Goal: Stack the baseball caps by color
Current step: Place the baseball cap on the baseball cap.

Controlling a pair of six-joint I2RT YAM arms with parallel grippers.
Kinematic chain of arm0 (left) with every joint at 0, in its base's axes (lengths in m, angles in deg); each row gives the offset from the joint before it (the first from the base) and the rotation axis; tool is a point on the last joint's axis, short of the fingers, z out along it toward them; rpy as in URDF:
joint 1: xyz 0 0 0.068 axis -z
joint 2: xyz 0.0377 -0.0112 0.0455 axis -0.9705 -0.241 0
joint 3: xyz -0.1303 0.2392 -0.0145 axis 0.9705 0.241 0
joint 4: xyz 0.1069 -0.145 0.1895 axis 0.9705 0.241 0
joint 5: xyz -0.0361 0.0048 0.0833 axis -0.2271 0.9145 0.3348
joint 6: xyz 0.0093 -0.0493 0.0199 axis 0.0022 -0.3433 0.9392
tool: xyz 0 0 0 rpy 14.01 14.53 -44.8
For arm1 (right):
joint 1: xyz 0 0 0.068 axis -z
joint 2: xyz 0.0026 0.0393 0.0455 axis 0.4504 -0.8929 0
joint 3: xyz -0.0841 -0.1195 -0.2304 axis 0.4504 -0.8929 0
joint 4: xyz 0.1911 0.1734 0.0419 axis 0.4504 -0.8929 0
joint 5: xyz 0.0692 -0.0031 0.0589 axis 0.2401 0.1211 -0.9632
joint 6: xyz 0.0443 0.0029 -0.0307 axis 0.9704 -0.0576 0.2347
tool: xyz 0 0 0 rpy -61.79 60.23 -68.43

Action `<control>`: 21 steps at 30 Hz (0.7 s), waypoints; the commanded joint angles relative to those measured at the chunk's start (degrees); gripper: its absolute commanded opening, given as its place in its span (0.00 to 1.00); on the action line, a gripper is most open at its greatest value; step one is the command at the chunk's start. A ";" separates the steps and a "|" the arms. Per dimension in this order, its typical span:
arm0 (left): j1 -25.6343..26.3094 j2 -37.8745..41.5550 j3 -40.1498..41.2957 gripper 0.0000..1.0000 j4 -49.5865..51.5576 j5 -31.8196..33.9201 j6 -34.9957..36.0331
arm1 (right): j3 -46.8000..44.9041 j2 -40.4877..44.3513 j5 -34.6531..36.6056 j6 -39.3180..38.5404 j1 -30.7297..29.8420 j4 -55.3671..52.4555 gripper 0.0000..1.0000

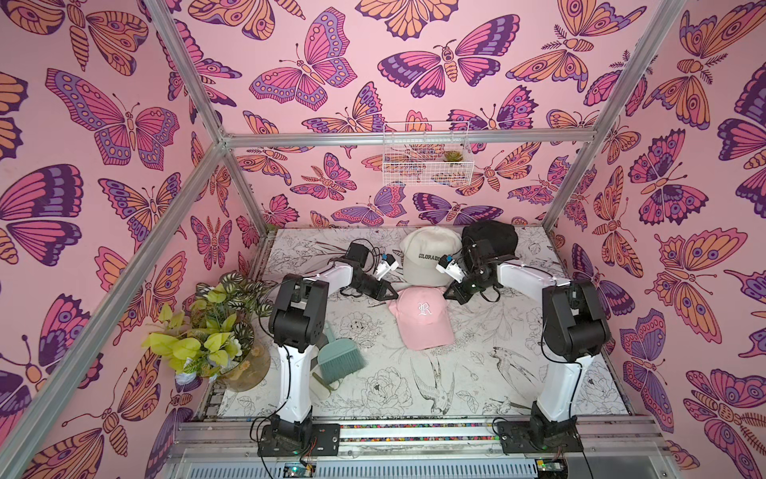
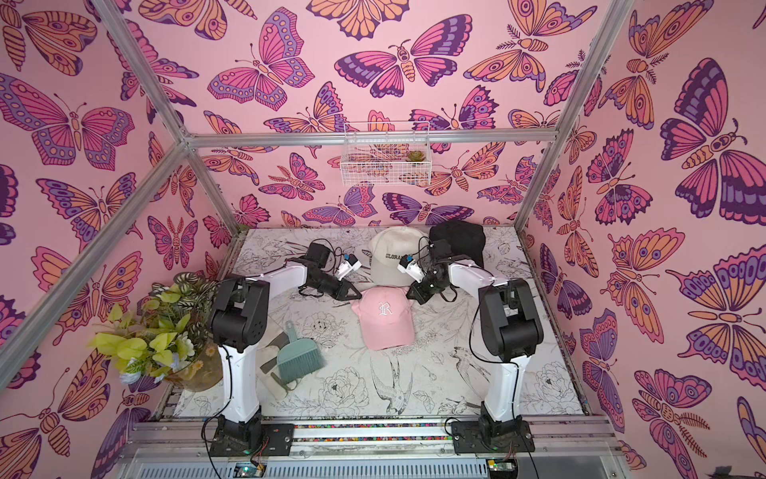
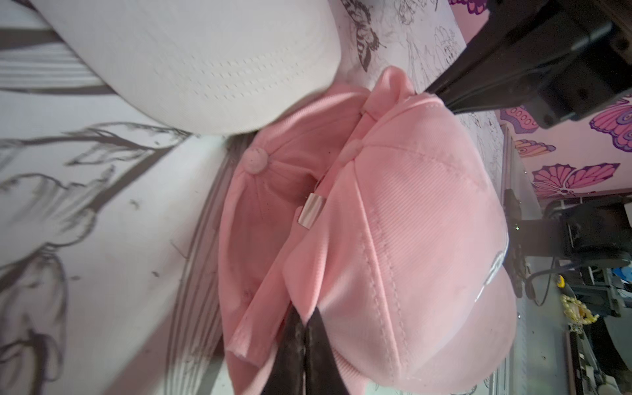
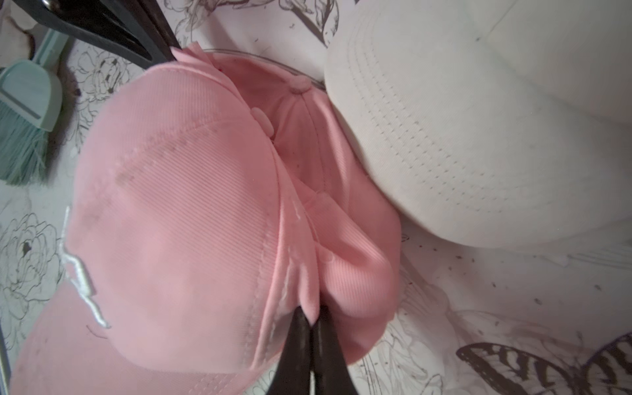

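Pink cotton twill, finely ribbed: upper pink cap (image 1: 422, 319), six-panel domed crown, curved brim and a white embroidered monogram (image 1: 425, 308) on the front. It sits mid-counter with its brim toward the arm bases. Both wrist views show it sitting over the lower pink cap (image 3: 260, 212), offset so the lower crown and its fabric-covered top button (image 3: 256, 160) show behind it. A small shiny metal strap clip (image 3: 309, 213) lies at the rear opening.

Left claw (image 3: 306, 316): black and tapered, clenched on the upper pink cap's rear rim, with fabric bunched between the tips.

Right claw (image 4: 312, 319): black and tapered, likewise pinched tight on the rear rim from the opposite side, with a fold of fabric caught between the tips.

Cream cap (image 1: 431, 257): matte woven cloth lettered "COLORADO" in black. It lies just behind the pink pair, and its row-stitched brim lies against the lower pink cap's crown.

Black cap (image 1: 491, 238): a soft dark mound at the far right of the counter, beside the cream cap. I cannot tell if there is more than one.

Teal hand brush (image 1: 342, 356): plastic body with a fan of bristles, near the left arm's base and well apart from the caps.

Counter (image 1: 476, 373): a white surface printed with black line drawings of flowers and birds.
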 commanded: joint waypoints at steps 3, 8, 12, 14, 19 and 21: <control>-2.41 -2.97 -5.31 0.00 0.46 4.62 -2.06 | 3.04 0.56 4.19 3.98 -0.74 1.83 0.00; -2.69 -4.43 -9.24 0.04 0.52 4.08 -2.24 | 3.17 0.76 7.56 6.36 -0.74 3.99 0.02; -2.83 -4.56 -11.38 0.13 0.51 4.66 -3.83 | 3.78 0.78 7.89 8.03 -0.79 5.12 0.03; -3.04 -3.56 -11.71 0.26 0.48 4.49 -5.04 | 3.70 1.80 6.81 8.99 -0.79 5.60 0.08; -3.95 2.65 -9.48 0.67 0.36 10.11 -8.05 | -0.04 8.17 6.79 11.76 -0.57 9.83 0.40; -4.88 5.95 -7.58 0.79 -0.64 12.78 -9.87 | -2.70 10.98 7.11 13.76 -0.06 13.47 0.54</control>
